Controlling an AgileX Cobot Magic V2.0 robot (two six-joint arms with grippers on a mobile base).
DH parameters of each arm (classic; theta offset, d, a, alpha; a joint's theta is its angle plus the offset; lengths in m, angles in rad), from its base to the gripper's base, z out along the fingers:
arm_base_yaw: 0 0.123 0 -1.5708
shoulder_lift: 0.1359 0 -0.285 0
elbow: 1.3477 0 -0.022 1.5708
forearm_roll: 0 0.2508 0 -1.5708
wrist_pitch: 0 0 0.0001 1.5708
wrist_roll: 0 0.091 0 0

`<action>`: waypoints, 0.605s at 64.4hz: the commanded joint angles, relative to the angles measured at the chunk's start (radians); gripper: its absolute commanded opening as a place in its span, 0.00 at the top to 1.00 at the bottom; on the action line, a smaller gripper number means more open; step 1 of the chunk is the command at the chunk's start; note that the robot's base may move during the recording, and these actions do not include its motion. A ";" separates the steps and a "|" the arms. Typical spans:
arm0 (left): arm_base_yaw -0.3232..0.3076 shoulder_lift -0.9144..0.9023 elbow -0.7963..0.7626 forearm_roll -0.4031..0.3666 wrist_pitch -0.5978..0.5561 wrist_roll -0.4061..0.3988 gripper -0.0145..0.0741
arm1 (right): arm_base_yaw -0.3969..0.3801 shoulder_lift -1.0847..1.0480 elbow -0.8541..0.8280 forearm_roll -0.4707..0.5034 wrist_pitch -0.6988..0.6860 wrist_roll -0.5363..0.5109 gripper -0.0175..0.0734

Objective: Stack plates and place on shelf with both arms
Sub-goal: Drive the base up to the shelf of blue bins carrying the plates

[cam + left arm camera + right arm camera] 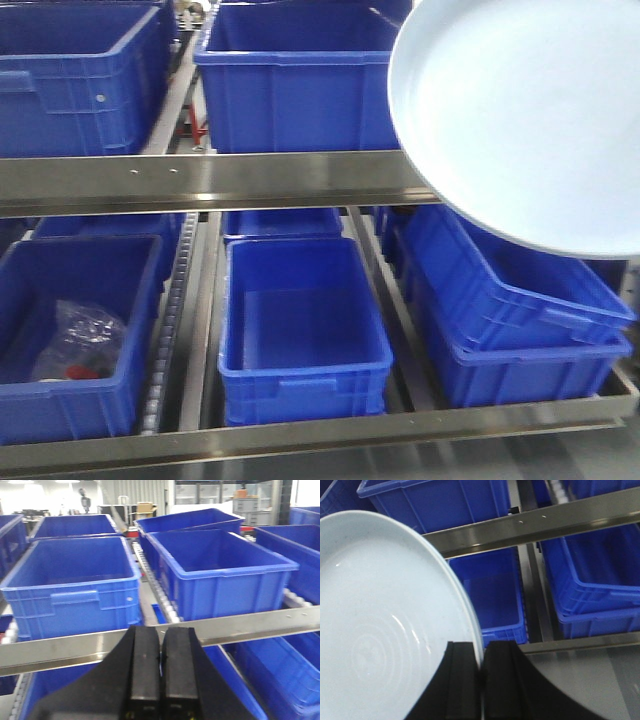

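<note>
You have the shelf [200, 185] crossing mid-frame, its steel rail running left to right. Blue crates [300, 330] sit on its roller tracks [160, 370] above and below.

light: bright, even overhead | glare: streaks on plate [395, 620] | focus: soft — slight motion blur

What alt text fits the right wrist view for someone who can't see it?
The right gripper pinches the rim of a pale bluish-white plate that fills the left half of the frame. Behind it, a steel shelf rail slants across, with blue crates above and below it.
</note>
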 commanded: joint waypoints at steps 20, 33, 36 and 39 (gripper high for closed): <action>-0.002 0.012 -0.036 -0.002 -0.089 -0.005 0.74 | -0.003 0.002 -0.030 -0.002 -0.091 -0.003 0.77; -0.002 0.012 -0.036 -0.002 -0.089 -0.005 0.74 | -0.003 0.002 -0.030 -0.002 -0.091 -0.003 0.77; -0.002 0.012 -0.036 -0.002 -0.089 -0.005 0.74 | -0.003 0.003 -0.030 -0.002 -0.091 -0.003 0.77; -0.002 0.012 -0.036 -0.002 -0.089 -0.005 0.74 | -0.003 0.003 -0.030 -0.002 -0.091 -0.003 0.77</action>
